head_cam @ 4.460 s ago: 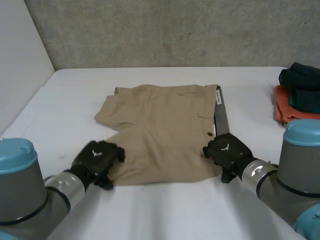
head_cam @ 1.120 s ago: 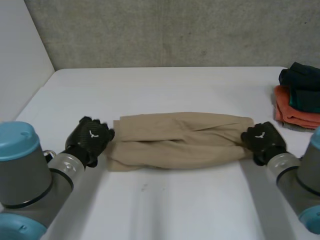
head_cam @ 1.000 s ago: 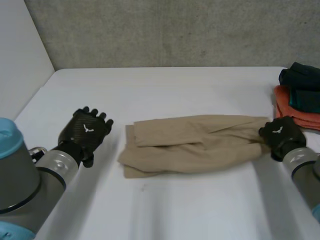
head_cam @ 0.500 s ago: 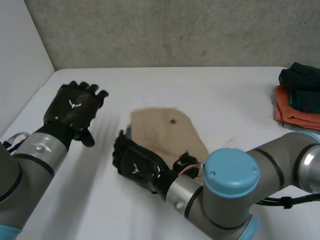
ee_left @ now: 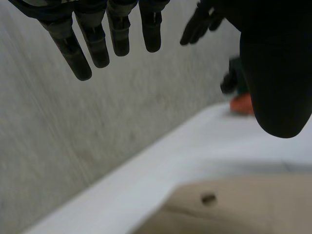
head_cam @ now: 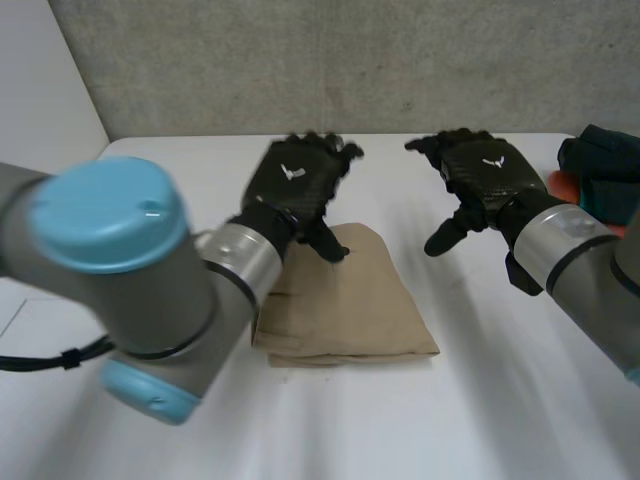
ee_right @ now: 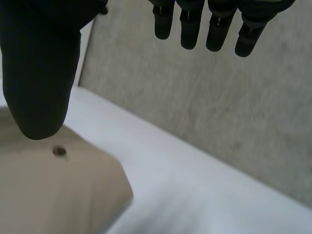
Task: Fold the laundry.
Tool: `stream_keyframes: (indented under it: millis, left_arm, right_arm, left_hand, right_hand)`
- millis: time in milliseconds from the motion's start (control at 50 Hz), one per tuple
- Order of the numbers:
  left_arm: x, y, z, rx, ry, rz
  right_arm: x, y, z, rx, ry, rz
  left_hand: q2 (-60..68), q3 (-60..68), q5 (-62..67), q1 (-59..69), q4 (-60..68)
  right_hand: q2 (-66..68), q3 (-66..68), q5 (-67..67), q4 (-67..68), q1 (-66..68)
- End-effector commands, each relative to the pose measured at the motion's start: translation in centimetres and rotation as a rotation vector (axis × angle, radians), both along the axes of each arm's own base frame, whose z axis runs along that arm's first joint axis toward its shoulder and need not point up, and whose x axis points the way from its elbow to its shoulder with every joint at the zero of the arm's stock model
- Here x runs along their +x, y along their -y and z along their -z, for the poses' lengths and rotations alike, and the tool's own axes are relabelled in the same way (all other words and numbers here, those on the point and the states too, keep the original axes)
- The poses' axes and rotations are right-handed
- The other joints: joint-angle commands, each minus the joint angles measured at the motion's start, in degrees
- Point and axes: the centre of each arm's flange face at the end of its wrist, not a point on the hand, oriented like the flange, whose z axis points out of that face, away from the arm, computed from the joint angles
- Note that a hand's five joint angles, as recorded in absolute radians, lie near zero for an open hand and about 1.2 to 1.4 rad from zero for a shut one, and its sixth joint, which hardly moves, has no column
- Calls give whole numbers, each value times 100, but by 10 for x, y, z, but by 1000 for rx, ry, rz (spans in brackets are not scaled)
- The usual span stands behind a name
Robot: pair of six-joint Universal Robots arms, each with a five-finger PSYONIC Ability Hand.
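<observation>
While folded tan shorts (head_cam: 345, 305) are seen on the table (head_cam: 500, 410), the left hand (head_cam: 295, 185) and right hand (head_cam: 487, 172) are held raised, fingers spread loose.

Both hands (head_cam: 298, 185) (head_cam: 482, 175) hover spread above folded tan shorts (head_cam: 345, 300).

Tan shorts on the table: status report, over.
Left hand open above folded tan cloth shorts. Right hand open, clear of them. Nothing in the way; green-and-orange clothes pile apart, at right.
</observation>
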Motion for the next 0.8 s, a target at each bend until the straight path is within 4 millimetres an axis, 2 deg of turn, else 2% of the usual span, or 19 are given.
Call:
stream_keyframes:
  millis: [20,40,160,240,380,460,520,540,560,600,620,640,680,700,760,800]
  left_arm:
    - [4,12,48,152,179,-186]
    - [6,10,55,165,203,-214]
    - [29,13,82,239,284,-260]
    - [42,13,98,285,331,-251]
    - [41,5,107,316,345,-176]
    - [44,12,105,316,336,-182]
    - [45,13,90,286,316,-167]
    - [45,13,82,269,303,-160]
    - [44,12,62,223,267,-139]
    - [43,11,43,181,229,-112]
    - [43,10,34,162,208,-98]
    - [43,11,16,120,168,-66]
    - [45,12,-2,78,130,-39]
    - [46,14,-15,44,99,-19]
    - [48,19,-36,-9,60,11]
    - [47,19,-49,-40,40,64]
  right_arm:
    - [12,24,34,188,-89,-28]
    - [17,28,46,239,-107,-47]
    - [39,23,81,354,-159,-126]
    - [43,26,102,386,-197,-134]
    - [44,26,118,354,-295,-141]
    - [38,32,110,260,-380,-82]
    - [37,32,103,222,-399,-68]
    - [37,29,95,186,-406,-67]
    - [37,28,89,166,-405,-67]
    - [39,21,75,116,-396,-73]
    - [41,12,60,57,-382,-80]
    - [42,7,52,22,-375,-84]
    - [44,-4,43,-35,-368,-90]
    - [46,-15,39,-78,-365,-97]
    - [49,-35,40,-121,-369,-110]
    - [49,-54,50,-125,-381,-126]
  left_hand:
    - [-102,-128,-41,-144,-90]
    - [-186,-211,-124,-227,-174]
    - [-220,-246,-159,-262,-208]
    - [-304,-329,-242,-345,-292]
    - [-338,-364,-276,-380,-326]
    - [-288,-313,-226,-329,-276]
    - [-338,-364,-276,-380,-326]
    - [-321,-347,-260,-363,-309]
    - [-338,-364,-276,-380,-326]
    - [-338,-364,-276,-380,-326]
    - [-371,-397,-310,-413,-359]
    - [-372,-397,-310,-413,-360]
    - [-372,-397,-310,-413,-360]
    - [-372,-397,-310,-413,-360]
    - [-388,-414,-327,-430,-376]
    - [-388,-414,-327,-430,-377]
  right_hand:
    - [-198,-157,-244,-156,-251]
    - [-198,-157,-244,-156,-251]
    - [-198,-157,-244,-156,-251]
    - [-198,-157,-244,-156,-251]
    - [-198,-157,-244,-156,-251]
    - [-198,-157,-244,-156,-251]
    - [-198,-157,-244,-156,-251]
    - [-198,-157,-244,-156,-251]
    - [-198,-157,-244,-156,-251]
    - [-198,-157,-244,-156,-251]
    - [-198,-157,-244,-156,-251]
    - [-198,-157,-244,-156,-251]
    - [-198,-157,-244,-156,-251]
    - [-198,-157,-244,-156,-251]
    - [-198,-157,-244,-156,-251]
    - [-198,-157,-244,-156,-251]
